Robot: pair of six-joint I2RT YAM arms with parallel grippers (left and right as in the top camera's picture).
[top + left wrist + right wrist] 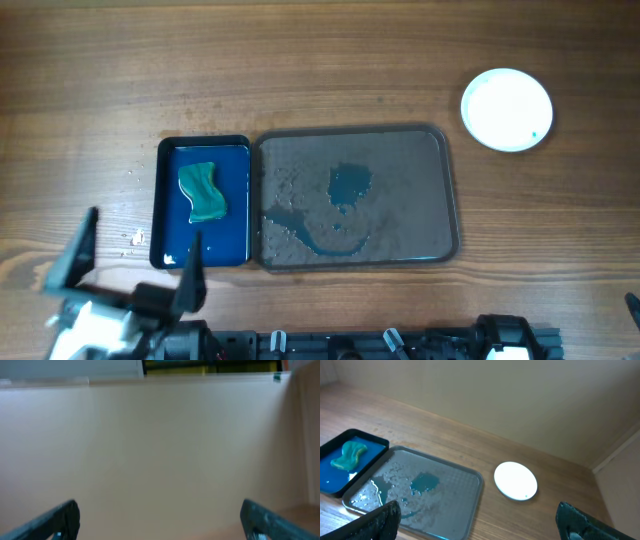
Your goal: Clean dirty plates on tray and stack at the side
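The dark tray point(420, 200) lies mid-table with no plate on it, only water drops and a blue-green puddle point(348, 185). It also shows in the right wrist view point(460, 495). A white plate point(507, 109) sits on the table to the tray's far right, also in the right wrist view point(515, 480); I cannot tell if more plates lie under it. My left gripper point(143, 228) is open and empty at the front left, and its wrist view shows only a beige wall between the fingers point(160, 520). My right gripper point(477, 522) is open and empty, high above the table's front right.
A deep-blue tray point(238, 200) with a green sponge point(202, 192) in blue water lies against the dark tray's left side. Small water drops lie on the wood left of it. The arm bases point(400, 345) line the front edge.
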